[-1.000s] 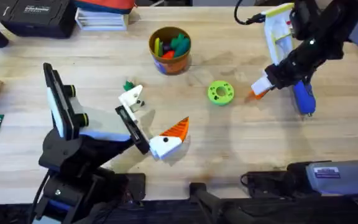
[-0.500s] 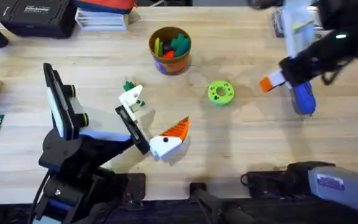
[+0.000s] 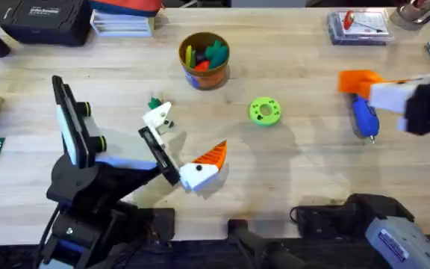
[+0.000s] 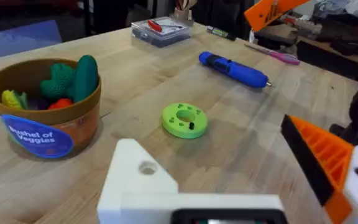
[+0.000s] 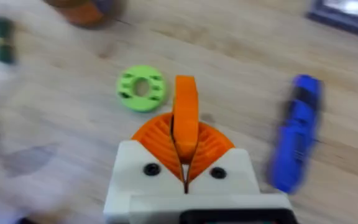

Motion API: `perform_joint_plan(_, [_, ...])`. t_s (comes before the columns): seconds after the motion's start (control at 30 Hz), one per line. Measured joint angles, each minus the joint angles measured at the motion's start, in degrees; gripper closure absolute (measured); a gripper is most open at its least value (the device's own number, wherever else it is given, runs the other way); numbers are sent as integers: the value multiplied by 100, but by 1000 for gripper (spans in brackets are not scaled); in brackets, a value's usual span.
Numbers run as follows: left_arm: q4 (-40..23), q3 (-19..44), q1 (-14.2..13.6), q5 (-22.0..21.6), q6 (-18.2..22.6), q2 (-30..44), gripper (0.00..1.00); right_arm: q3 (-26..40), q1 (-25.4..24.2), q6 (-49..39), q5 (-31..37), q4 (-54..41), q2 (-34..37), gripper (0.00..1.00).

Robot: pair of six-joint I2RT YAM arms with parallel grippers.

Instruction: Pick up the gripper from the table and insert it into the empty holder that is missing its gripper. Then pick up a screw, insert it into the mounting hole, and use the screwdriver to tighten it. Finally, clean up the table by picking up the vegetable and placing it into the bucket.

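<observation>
one orange ribbed gripper [image 5: 185, 118] sits clenched in the right gripper's [image 3: 383, 88] jaws above the surface near the blue screwdriver [image 3: 364, 118], so carry it level to the white holder [image 3: 157, 118] beside the left gripper's [image 3: 189, 146] released jaws.

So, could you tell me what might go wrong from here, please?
1. The right gripper pinches the orange fingertip by one end only, so it might twist or slip in transit.
2. The small vegetable lies right beside the empty holder; seating the fingertip could knock it away.
</observation>
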Motion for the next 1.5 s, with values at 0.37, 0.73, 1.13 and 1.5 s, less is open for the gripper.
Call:
perform_joint_plan(0.37, [-2,0,0,29,-2,0,14,-1907,159,3019,-2848,2053,556,994])
perform_joint_plan(0.73, [-63,0,0,1008,-2,0,13,-1933,1204,4214,-4410,2739,2140,994])
perform_joint_plan(1.13, [-96,0,0,1404,-2,2,14,-1936,2572,5105,-5959,4832,3778,994])
perform_joint_plan(1.5, [-105,0,7,1400,-18,0,15,-1938,3052,6913,-6087,6765,4367,994])
